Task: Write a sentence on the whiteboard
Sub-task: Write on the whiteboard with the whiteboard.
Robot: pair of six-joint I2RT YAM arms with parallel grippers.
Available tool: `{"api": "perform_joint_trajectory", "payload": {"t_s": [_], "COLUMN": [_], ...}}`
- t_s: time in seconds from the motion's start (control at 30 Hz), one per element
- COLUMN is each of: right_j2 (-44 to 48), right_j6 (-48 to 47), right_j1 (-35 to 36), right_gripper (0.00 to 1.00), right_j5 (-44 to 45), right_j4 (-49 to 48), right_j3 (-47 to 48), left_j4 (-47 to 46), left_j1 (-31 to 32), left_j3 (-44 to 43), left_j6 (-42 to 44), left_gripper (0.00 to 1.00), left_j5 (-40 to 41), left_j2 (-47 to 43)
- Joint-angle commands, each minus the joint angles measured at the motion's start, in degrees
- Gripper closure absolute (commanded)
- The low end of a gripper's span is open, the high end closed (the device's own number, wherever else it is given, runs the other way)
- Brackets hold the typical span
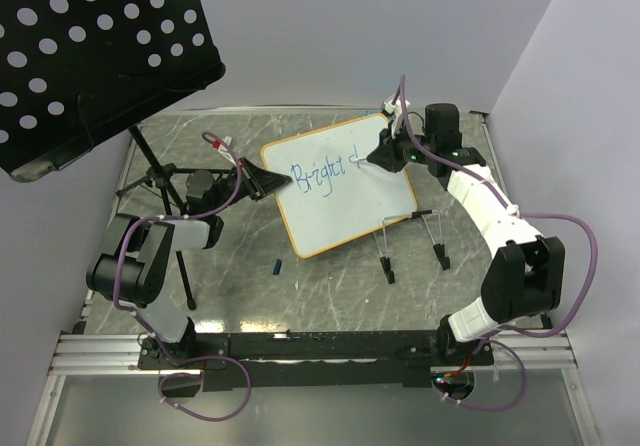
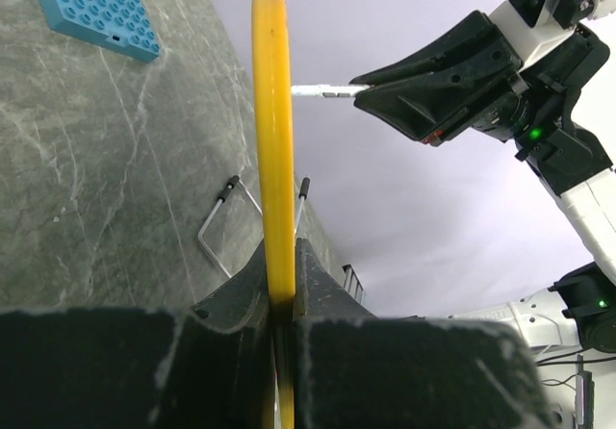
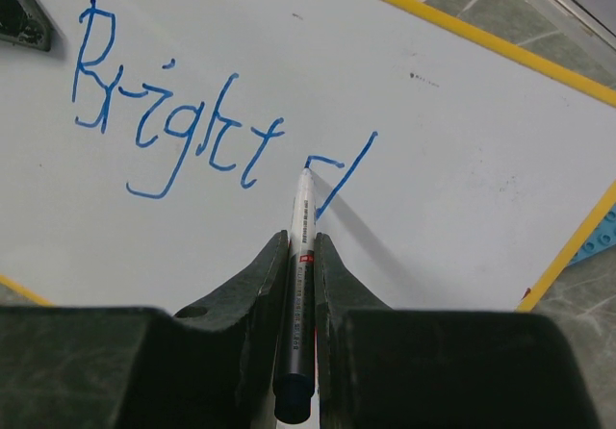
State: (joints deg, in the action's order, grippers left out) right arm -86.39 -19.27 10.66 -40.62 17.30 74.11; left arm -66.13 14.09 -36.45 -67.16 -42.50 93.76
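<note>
Grey marbled desk (image 1: 330,296) spreads beneath both arms, and we see the whiteboard (image 1: 350,206) near its middle, tilted up toward the right arm. We judge that the left end effector (image 2: 279,256) is clamped tight on its yellow rim to steady it against writing pressure. The right end effector (image 3: 301,246) is closed around a marker (image 3: 299,208), whose tip touches the board. The sentence (image 3: 207,136) reads only "Bright" plus a half-formed blue letter.

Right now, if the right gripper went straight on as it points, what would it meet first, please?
The whiteboard: its marker tip seems to touch the white face, at the unfinished letter after "Bright".
</note>
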Motion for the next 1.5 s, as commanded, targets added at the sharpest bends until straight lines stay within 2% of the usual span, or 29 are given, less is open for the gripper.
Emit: {"api": "perform_joint_trajectory", "payload": {"t_s": [0.0, 0.27, 0.93, 1.47], "right_j2": [2.89, 3.86, -0.97, 2.89], "right_j6": [-1.91, -2.36, 0.11, -1.91], "right_j1": [0.33, 0.24, -0.02, -0.46], "right_gripper": [1.0, 1.0, 1.0, 1.0], "right_j5": [-0.34, 1.24, 3.71, 2.92], "right_j4": [1.33, 1.6, 0.1, 1.6], "right_j3": [-1.51, -2.83, 4.82, -2.38], "left_j4": [-16.75, -16.66, -17.45, -17.37], "left_j1": [-0.46, -0.73, -0.82, -1.17], "left_j3": [-2.75, -2.75, -2.4, -2.23], "left_j6": [-2.98, -3.16, -3.51, -3.24], "left_gripper": [0.99, 0.99, 0.99, 0.99], "left_j5": [0.05, -0.21, -1.01, -0.83], "left_j2": [-3.31, -3.58, -3.49, -3.32]}}
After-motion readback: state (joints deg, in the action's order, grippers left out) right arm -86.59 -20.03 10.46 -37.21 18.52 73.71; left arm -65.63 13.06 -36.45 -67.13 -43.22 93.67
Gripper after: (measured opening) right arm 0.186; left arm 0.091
